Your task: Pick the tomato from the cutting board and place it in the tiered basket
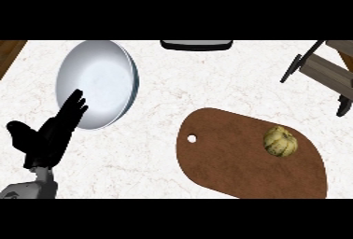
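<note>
White counter (207, 84) holds bowl (96, 84) beside the spread left robot hand (48, 135).

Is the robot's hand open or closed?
Open. The left hand shows at the left with straight fingers, holding nothing. The tomato lies on the cutting board.

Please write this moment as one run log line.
left hand: open, resting | right hand: unseen | pale yellow-green ribbed tomato: on brown wooden cutting board

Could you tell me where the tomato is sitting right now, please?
In the head view, the pale yellow-green tomato sits on the brown cutting board, near its right end, below the tiered basket.
</note>
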